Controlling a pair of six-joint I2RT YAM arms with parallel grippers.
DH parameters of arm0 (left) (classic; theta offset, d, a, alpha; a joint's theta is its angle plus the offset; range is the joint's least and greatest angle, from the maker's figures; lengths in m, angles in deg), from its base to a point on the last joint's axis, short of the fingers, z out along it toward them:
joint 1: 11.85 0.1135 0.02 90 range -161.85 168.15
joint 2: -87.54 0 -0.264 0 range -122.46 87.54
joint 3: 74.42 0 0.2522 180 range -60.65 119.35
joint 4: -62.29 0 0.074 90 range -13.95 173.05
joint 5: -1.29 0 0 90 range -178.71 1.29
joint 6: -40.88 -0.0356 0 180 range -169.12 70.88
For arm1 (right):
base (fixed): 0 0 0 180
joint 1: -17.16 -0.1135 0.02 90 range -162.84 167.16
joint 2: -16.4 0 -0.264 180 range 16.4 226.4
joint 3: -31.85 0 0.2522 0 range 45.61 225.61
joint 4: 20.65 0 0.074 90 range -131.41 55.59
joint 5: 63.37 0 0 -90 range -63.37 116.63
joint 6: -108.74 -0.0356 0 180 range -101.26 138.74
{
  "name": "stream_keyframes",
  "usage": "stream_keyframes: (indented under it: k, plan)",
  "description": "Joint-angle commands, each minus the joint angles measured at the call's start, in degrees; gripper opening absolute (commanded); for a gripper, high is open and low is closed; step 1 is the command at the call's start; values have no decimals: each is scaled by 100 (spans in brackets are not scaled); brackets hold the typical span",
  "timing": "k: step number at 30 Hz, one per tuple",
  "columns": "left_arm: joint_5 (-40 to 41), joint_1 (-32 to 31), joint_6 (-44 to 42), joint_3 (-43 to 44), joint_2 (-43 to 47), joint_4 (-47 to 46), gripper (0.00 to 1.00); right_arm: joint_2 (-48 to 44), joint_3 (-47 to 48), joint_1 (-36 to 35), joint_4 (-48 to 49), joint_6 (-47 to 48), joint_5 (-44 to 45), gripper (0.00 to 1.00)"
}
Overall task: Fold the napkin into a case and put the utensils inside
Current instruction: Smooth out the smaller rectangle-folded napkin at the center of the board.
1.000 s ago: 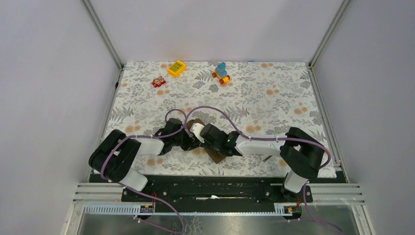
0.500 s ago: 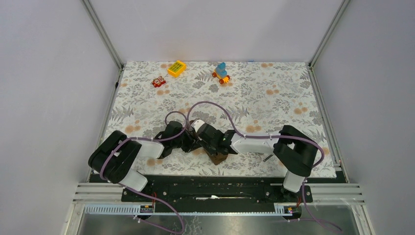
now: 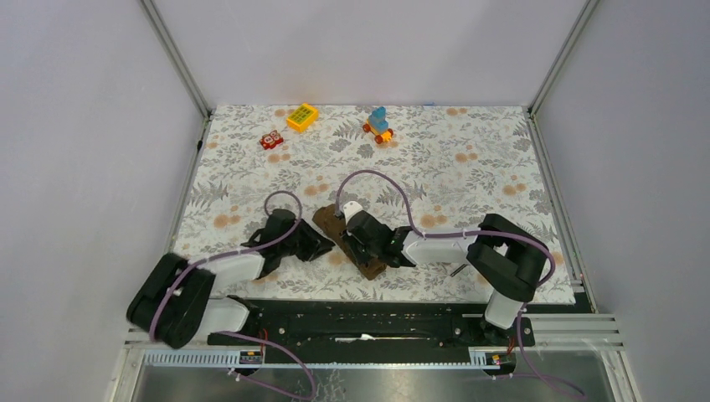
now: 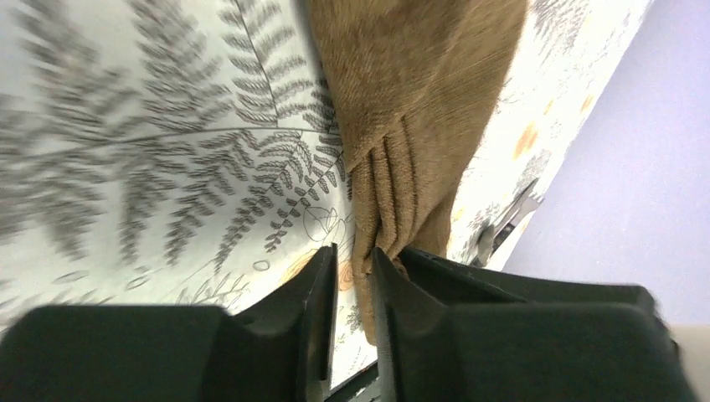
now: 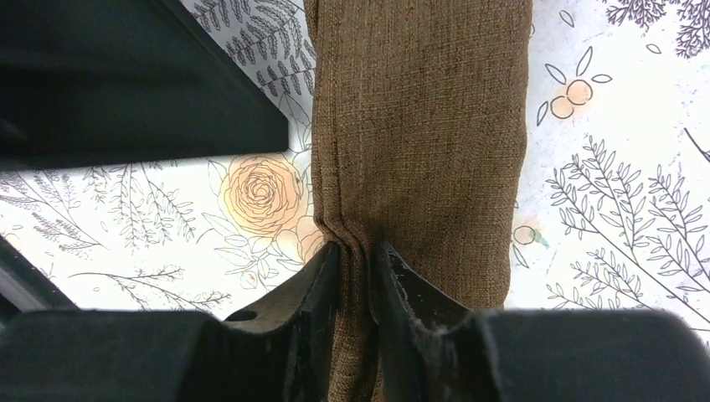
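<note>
Plain pale walls [image 3: 92,126] and aluminium frame posts enclose a grey floral tablecloth [image 3: 477,167]. The napkin [image 5: 419,126], folded into a narrow brown strip, lies diagonally at the tablecloth's near centre, partly covered by the right gripper.

Left gripper [image 4: 355,255]: empty, just beside the napkin.

Right gripper [image 5: 354,251]: clamped on a fold at its edge.

A yellow block [image 3: 302,116], a blue-and-orange toy [image 3: 379,123] and a red toy [image 3: 270,140] sit near the tablecloth's far edge. A thin dark utensil [image 3: 456,270] lies near its front right edge, partly hidden under the right arm and too small to identify.

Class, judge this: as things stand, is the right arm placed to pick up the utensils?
Probably not yet: the right gripper is shut on the napkin, and the utensils lie well behind it, so it would have to let go and pull back first.
</note>
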Motion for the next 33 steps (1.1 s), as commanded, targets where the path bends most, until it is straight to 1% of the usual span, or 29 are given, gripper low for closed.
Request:
stream_keyframes:
  k: [1,3,5,6,8,10,11,15,17,20,22,23,24,26,28,30,33]
  plan:
    - [14,573,-718,34,1279,1110,32,7,-351,171,98,-71,-216,31]
    - [162,737,-996,332,1759,1598,39,-9,-411,174,181,-72,-296,32]
    - [240,814,-1163,651,1927,1828,40,-2,-433,172,216,-80,-345,33]
    - [217,826,-1211,803,1884,1788,38,-1,-442,172,242,-84,-369,33]
    - [-83,832,-1264,1079,1477,1506,27,-16,-468,178,287,-92,-388,33]
    - [-534,811,-1258,1400,808,1218,13,-35,-487,185,309,-93,-416,33]
    - [-695,773,-1232,1564,372,1090,8,-50,-492,187,314,-99,-422,32]
    - [-855,585,-1191,1698,-448,316,4,-79,-511,211,365,-134,-480,31]
    - [-945,527,-1215,1761,-856,107,3,-93,-514,211,387,-147,-506,31]
    - [-879,518,-1259,1747,-1327,143,0,-110,-512,215,390,-171,-521,31]
    - [-610,549,-1329,1603,-1360,366,0,-183,-519,215,344,-179,-525,32]
    - [-419,585,-1368,1494,-1298,474,0,-230,-527,228,315,-196,-525,33]
    - [-173,623,-1410,1380,-1221,597,0,-304,-536,226,275,-207,-551,36]
    - [137,689,-1590,1253,-1179,778,0,-493,-521,242,135,-285,-633,47]
    - [90,747,-1801,1286,-1294,881,0,-784,-478,259,-42,-347,-803,58]
    - [163,751,-1823,1393,-1270,1092,0,-1127,-384,320,-255,-436,-1018,69]
    - [352,773,-1907,1560,-1192,1456,0,-1461,-135,516,-560,-542,-1263,74]
